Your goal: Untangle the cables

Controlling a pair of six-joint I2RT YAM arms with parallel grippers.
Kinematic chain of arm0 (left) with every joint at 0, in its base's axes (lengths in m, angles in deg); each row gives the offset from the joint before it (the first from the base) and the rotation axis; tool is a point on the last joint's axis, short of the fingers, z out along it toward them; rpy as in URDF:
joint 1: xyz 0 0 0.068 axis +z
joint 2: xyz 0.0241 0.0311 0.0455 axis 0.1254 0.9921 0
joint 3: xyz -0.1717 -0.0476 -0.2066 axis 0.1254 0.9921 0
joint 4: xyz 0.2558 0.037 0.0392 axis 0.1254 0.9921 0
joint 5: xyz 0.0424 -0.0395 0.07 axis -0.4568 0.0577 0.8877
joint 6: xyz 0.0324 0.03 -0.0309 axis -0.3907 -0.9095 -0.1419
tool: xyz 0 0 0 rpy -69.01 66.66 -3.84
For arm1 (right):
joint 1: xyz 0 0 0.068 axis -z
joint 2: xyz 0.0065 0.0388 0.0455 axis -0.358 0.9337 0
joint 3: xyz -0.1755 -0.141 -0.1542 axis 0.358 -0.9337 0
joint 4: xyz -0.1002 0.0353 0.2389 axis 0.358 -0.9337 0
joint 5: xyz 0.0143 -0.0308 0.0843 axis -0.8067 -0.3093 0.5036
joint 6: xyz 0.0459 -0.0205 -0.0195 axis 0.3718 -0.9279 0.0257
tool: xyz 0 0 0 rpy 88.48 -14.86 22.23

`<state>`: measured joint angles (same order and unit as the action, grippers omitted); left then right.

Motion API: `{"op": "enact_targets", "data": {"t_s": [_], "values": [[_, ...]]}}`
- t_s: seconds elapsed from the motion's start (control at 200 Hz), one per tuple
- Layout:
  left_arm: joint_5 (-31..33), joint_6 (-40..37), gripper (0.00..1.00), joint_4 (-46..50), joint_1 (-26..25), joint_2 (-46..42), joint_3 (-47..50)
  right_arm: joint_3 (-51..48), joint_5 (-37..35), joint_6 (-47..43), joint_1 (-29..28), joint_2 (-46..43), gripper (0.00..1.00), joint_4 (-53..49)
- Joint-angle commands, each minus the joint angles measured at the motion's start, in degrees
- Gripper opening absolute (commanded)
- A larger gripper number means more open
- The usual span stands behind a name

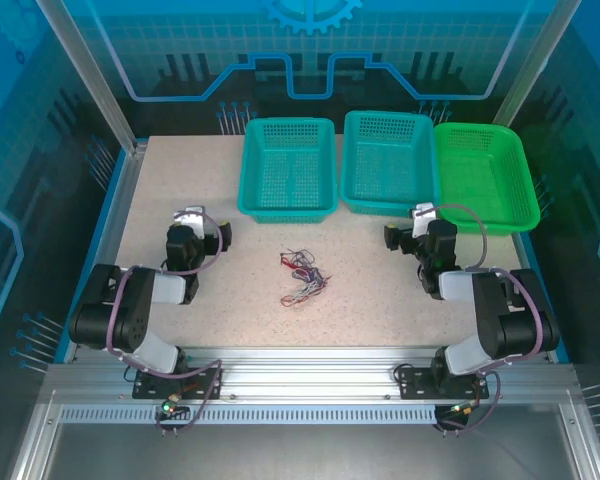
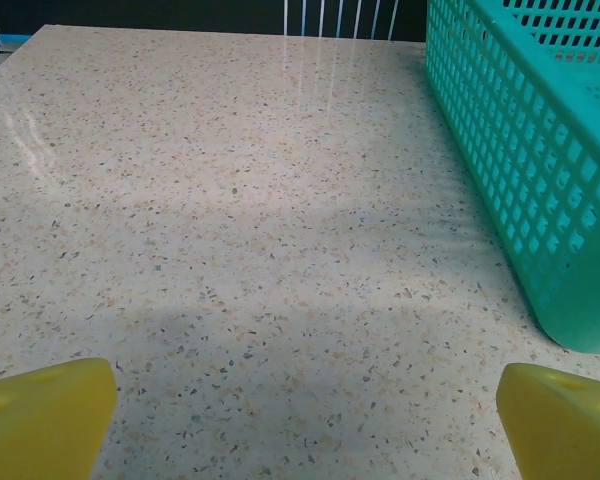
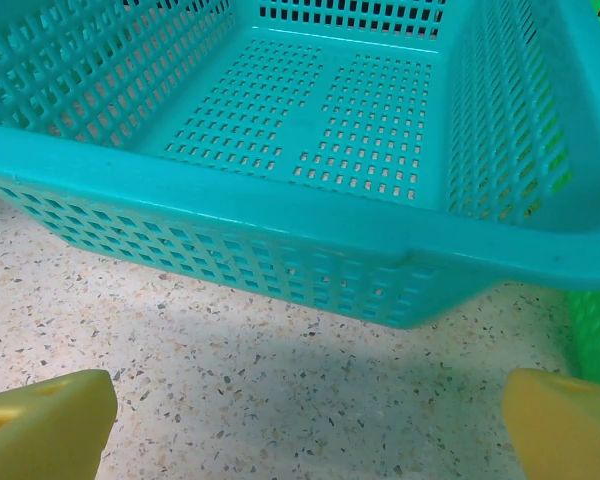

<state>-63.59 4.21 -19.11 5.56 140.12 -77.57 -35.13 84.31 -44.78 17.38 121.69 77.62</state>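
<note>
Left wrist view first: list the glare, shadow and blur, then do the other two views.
Left wrist: white glare streaks on the far table, a soft shadow band nearer, yellow fingertips blurred. Right wrist: shadow on the table in front of the teal basket. Top external: even light, cables too small to separate strands.

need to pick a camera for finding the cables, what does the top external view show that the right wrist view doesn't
Top external view: the cables, a small tangle lying on the table, and the left teal basket behind them.
Right wrist view: a close look at the perforated floor and near wall of the middle teal basket, with the right gripper open, its yellow fingertips wide apart.
Both: the middle teal basket, the green basket beside it, and the speckled table.
</note>
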Motion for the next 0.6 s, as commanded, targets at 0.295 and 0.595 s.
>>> {"op": "enact_targets", "data": {"t_s": [0.295,0.595], "values": [[-3.79,0.21,0.99,-0.83,1.39,0.13,-0.91,1.02,0.56,-0.59,0.2,0.19,1.0,-0.05],[-3.88,0.29,0.99,-0.91,1.39,0.09,-0.89,1.37,3.03,-1.25,0.4,-0.25,1.0,-0.92]]}}
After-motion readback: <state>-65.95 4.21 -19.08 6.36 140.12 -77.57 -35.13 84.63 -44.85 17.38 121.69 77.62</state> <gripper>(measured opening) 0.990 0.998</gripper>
